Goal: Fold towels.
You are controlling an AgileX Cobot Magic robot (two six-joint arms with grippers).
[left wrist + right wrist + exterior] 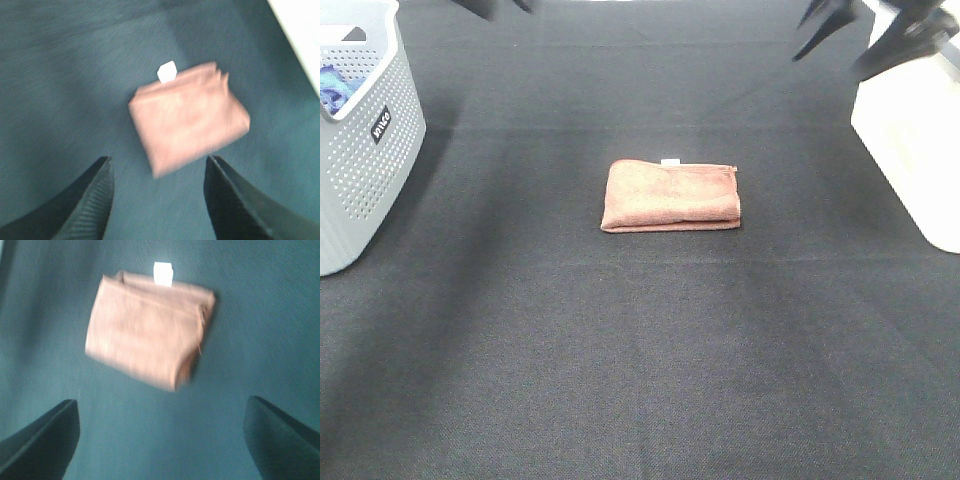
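One dark bench fills the frame, with a grey perforated basket at its left edge. Mid-frame lies the folded reddish-brown towel, white tag on its far edge. The left hand is part open and the right hand gapes wide, both holding nothing.

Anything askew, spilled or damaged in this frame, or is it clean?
Nothing stands out. The towel lies folded in a compact rectangle mid-table, its white tag poking out at the far edge. The layers at its right end sit slightly uneven, nothing more. Both grippers, left and right, are open and clear of it.
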